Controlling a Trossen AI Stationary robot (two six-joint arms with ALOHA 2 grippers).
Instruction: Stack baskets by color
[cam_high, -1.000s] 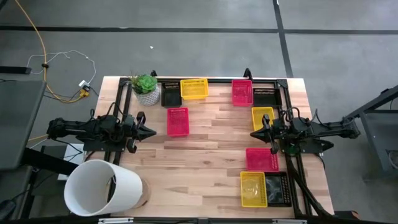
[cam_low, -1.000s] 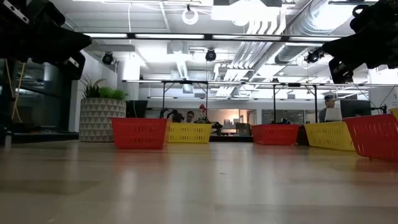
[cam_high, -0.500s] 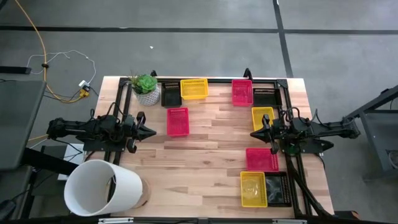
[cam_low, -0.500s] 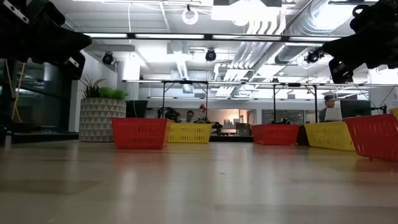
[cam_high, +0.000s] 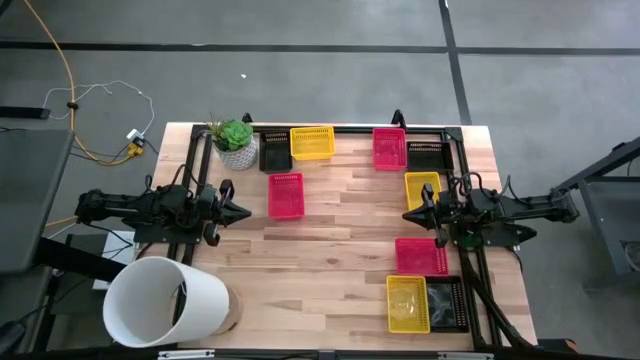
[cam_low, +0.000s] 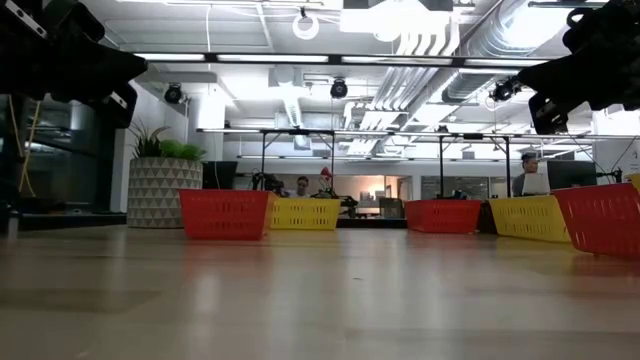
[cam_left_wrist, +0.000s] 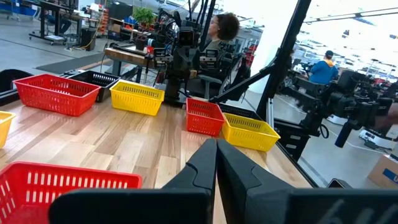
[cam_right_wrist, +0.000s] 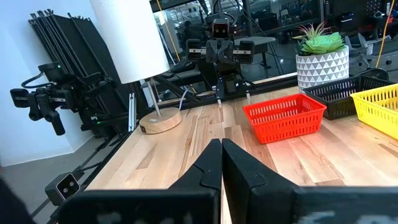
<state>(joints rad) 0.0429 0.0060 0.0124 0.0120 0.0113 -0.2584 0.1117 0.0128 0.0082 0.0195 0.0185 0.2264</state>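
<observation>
Clearly nothing is stacked yet: the baskets lie scattered singly over the wooden table (cam_high: 330, 255), and both arms hover at its sides with nothing held. The left gripper (cam_high: 243, 212) has its fingers pressed together, pointing at the red basket (cam_high: 285, 194) just beside it. The right gripper (cam_high: 410, 215) is likewise pinched closed and empty, just below the yellow basket (cam_high: 421, 189) at its own edge.

Taking the potted plant (cam_high: 235, 142) as landmark: a black basket (cam_high: 275, 151) sits right beside it, a second yellow basket (cam_high: 312, 143) next along the far edge, then another red basket (cam_high: 389, 148) with a black basket (cam_high: 426, 154) beyond. Well away from the plant, at the near right corner, lie a red basket (cam_high: 421, 256), a yellow basket (cam_high: 407, 303) and a black basket (cam_high: 446, 303).

The likeliest trouble, as I judge it: closed fingers must open before any pick, or they will only shove a light basket across the wood. Neighbouring baskets sit so close together that lifting one could drag its neighbour. The black basket beside the plant leaves little room, so a finger could nudge the pot.

The white bucket (cam_high: 165, 300) covers the near left corner, and the right arm hides part of the right edge. Something pale seems to lie in the near yellow basket, though I cannot make it out.
</observation>
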